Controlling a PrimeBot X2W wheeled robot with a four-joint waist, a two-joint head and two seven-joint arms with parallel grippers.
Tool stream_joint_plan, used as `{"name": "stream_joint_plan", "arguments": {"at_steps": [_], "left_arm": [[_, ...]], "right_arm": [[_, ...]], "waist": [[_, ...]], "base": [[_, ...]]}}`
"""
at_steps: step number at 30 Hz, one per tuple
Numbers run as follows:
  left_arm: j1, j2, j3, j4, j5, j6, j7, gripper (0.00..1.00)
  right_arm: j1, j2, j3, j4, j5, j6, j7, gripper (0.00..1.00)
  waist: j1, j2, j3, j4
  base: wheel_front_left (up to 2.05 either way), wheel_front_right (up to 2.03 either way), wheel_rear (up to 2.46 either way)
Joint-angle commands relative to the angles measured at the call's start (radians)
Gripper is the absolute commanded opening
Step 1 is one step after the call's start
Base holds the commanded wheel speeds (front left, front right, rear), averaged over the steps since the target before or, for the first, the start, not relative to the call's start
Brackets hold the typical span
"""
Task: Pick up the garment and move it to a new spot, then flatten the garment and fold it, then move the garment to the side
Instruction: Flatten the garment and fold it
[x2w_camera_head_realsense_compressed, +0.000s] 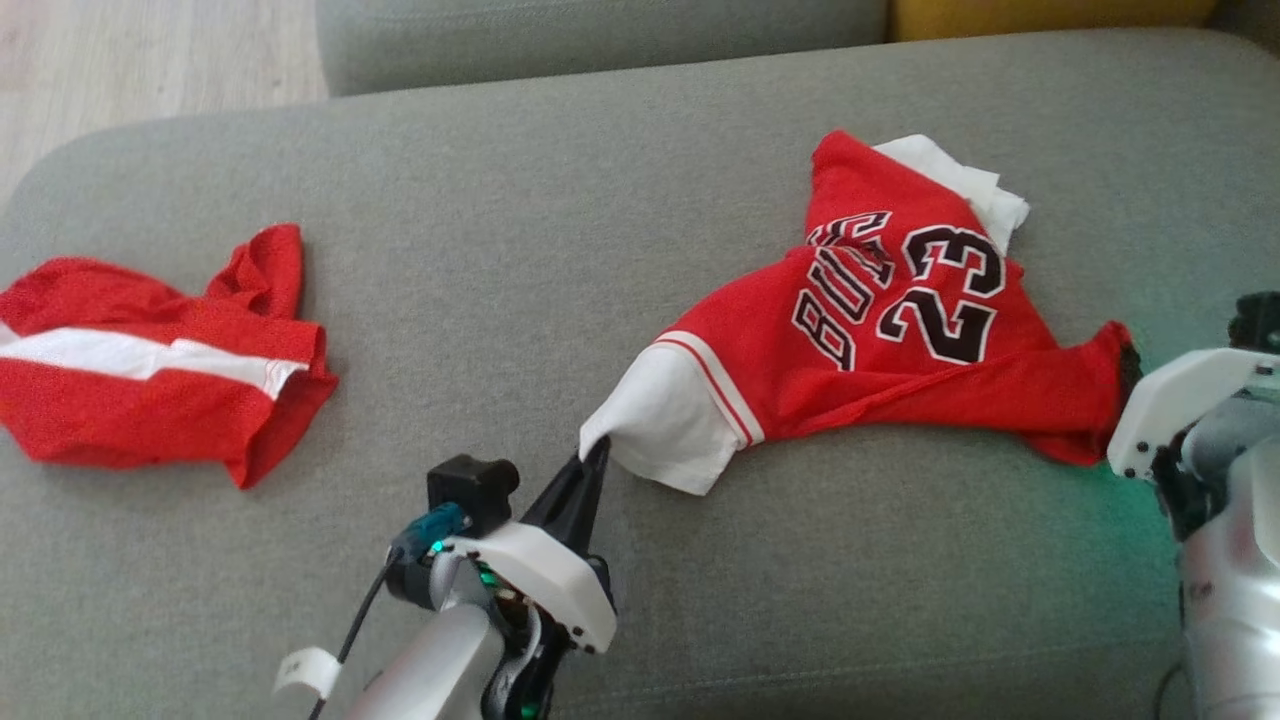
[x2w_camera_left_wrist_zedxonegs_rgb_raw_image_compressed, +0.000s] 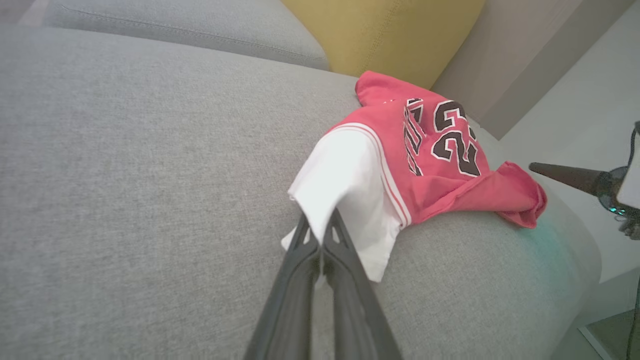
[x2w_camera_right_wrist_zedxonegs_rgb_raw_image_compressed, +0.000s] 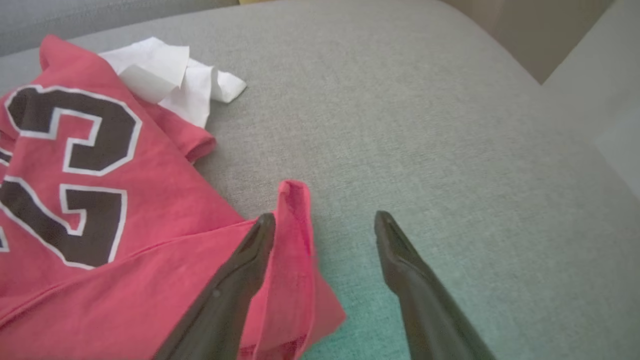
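Garment (x2w_camera_head_realsense_compressed: 880, 330), a red jersey numbered 23 with white sleeves: crumpled on the right half of the grey cushion (x2w_camera_head_realsense_compressed: 500, 250). Probably light, thin and limp; likely to sag and bunch once lifted, so best taken at 2 far-apart points. Left gripper (x2w_camera_head_realsense_compressed: 597, 452) pressed together, pinching the tip of the white sleeve (x2w_camera_left_wrist_zedxonegs_rgb_raw_image_compressed: 345, 170) toward the cushion's front edge. Right gripper (x2w_camera_right_wrist_zedxonegs_rgb_raw_image_compressed: 325, 220) spread wide, straddling the upturned red corner (x2w_camera_right_wrist_zedxonegs_rgb_raw_image_compressed: 295, 215) near the cushion's right end, not yet gripping. Second red-and-white garment (x2w_camera_head_realsense_compressed: 150, 370) at the cushion's left end, well apart. Yellow pillow (x2w_camera_left_wrist_zedxonegs_rgb_raw_image_compressed: 390, 35) behind the cushion. No apparent obstruction.
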Motion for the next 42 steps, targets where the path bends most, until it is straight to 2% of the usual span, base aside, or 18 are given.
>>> {"name": "stream_joint_plan", "arguments": {"at_steps": [1, 9, 29, 30, 31, 32, 33, 42], "left_arm": [[-0.046, 0.003, 0.021, -0.028, 0.008, -0.002, -0.013, 0.0], [-0.068, 0.001, -0.004, -0.03, 0.009, -0.002, -0.013, 0.0], [-0.106, 0.009, -0.013, -0.031, 0.011, -0.001, -0.012, 0.0], [-0.107, 0.009, -0.013, -0.03, 0.01, -0.001, -0.012, 0.0], [-0.108, 0.01, -0.012, -0.029, 0.009, -0.001, -0.012, 0.0], [-0.109, 0.01, -0.012, -0.029, 0.009, -0.001, -0.012, 0.0], [-0.11, 0.01, -0.012, -0.028, 0.009, 0.0, -0.012, 0.0], [-0.108, 0.015, -0.004, -0.023, 0.001, 0.002, -0.012, 0.0]], "right_arm": [[-0.057, -0.018, 0.02, -0.01, -0.013, -0.001, -0.002, 1.0], [-0.166, -0.043, -0.04, 0.14, -0.044, -0.001, -0.002, 1.0], [-0.301, -0.066, -0.115, 0.319, -0.098, -0.001, -0.036, 1.0], [-0.304, -0.065, -0.116, 0.328, -0.1, -0.001, -0.036, 0.9], [-0.307, -0.064, -0.118, 0.335, -0.102, -0.001, -0.037, 0.56], [-0.31, -0.063, -0.119, 0.342, -0.104, -0.001, -0.038, 0.4], [-0.313, -0.063, -0.121, 0.348, -0.105, -0.001, -0.04, 0.0], [-0.327, -0.066, -0.105, 0.383, -0.11, -0.001, -0.113, 0.0]], "waist": [[0.0, 0.0, 0.013, 0.011], [0.0, 0.0, 0.056, 0.027], [0.0, 0.0, 0.124, 0.043], [0.0, 0.0, 0.124, 0.043], [0.0, 0.0, 0.124, 0.043], [0.0, 0.0, 0.124, 0.042], [0.0, 0.0, 0.124, 0.042], [0.0, 0.0, 0.093, 0.033]], "base": [[0.0, 0.0, 0.0], [0.0, 0.0, 0.0], [0.0, 0.0, 0.0], [0.0, 0.0, 0.0], [0.0, 0.0, 0.0], [0.0, 0.0, 0.0], [0.0, 0.0, 0.0], [0.0, 0.0, 0.0]]}}
